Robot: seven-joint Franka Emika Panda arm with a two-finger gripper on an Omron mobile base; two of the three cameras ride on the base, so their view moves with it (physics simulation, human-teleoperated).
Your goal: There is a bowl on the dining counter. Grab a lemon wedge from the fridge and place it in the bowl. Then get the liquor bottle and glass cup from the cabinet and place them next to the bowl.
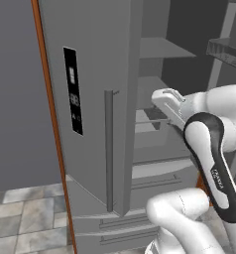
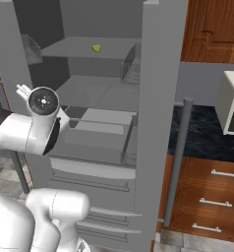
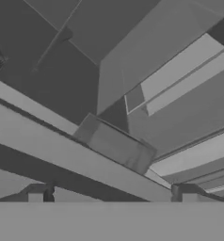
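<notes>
Open fridge (image 2: 153, 98) interior gives room above its shelves; door bins (image 2: 131, 66) crowd the sides

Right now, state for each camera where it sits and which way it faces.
Left base view: behind the arm's left, facing the fridge; white arm at lower right.
Right base view: behind its right, facing open fridge shelves and the lemon wedge; arm at lower left.
Hand view: on the hand, facing fridge drawers; open gripper at bottom.
Both base views share the fridge and the arm.

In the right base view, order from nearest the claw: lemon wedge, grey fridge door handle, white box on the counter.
1. Tiny yellow-green lemon wedge, upper fridge shelf.
2. Grey bar handle, open right door.
3. White box, far right.
</notes>
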